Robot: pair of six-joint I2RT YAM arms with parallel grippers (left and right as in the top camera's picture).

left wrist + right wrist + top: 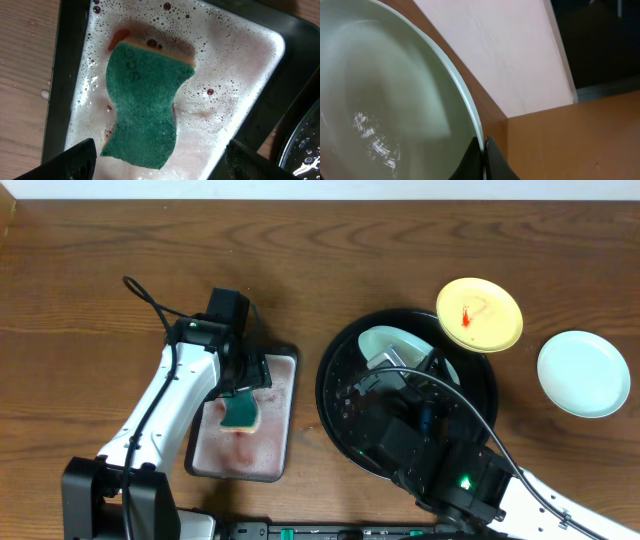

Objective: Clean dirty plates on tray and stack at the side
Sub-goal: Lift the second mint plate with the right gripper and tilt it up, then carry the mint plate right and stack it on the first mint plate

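One pale plate [584, 373] clean, right of tray [323, 385]; second pale plate [385, 100] above tray, right gripper [483, 145] pinching its rim; yellow plate [480, 314] on tray rim, red smear unwiped; left gripper [160, 160] wide over sponge [145, 100]

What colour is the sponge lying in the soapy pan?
The sponge is dark green, with an orange underside edge; clearest in left wrist view.

Pale plate [384, 340] partly under right arm [412, 442]

wood table [90, 290] | on it: soapy pan [272, 442], black tray [340, 405], pale plate [583, 373]
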